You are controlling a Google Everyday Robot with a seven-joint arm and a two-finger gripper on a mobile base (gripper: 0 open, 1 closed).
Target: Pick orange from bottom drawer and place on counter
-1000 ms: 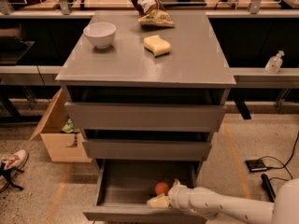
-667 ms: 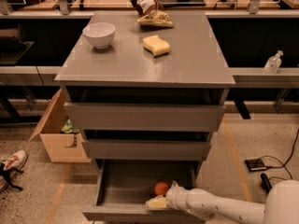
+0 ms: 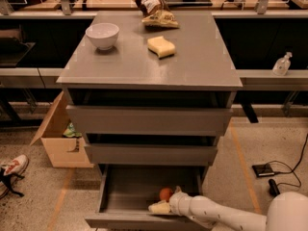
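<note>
The orange [image 3: 166, 194] is a small round fruit lying inside the open bottom drawer [image 3: 120, 196], toward its right front. My gripper [image 3: 162, 205] reaches into the drawer from the lower right on the white arm [image 3: 216, 215]. It sits just in front of and below the orange, touching or nearly touching it. The counter [image 3: 192, 61] is the flat grey top of the drawer cabinet above.
On the counter stand a white bowl [image 3: 102, 35], a pale yellow sponge [image 3: 161, 46] and a crumpled snack bag [image 3: 155, 9]. A cardboard box [image 3: 60, 136] sits left of the cabinet, a shoe [image 3: 13, 166] farther left. Cables and a small device [image 3: 267, 169] lie at the right.
The arm has shifted slightly left, and the gripper stays beside the orange in the drawer. The orange has not visibly moved.
</note>
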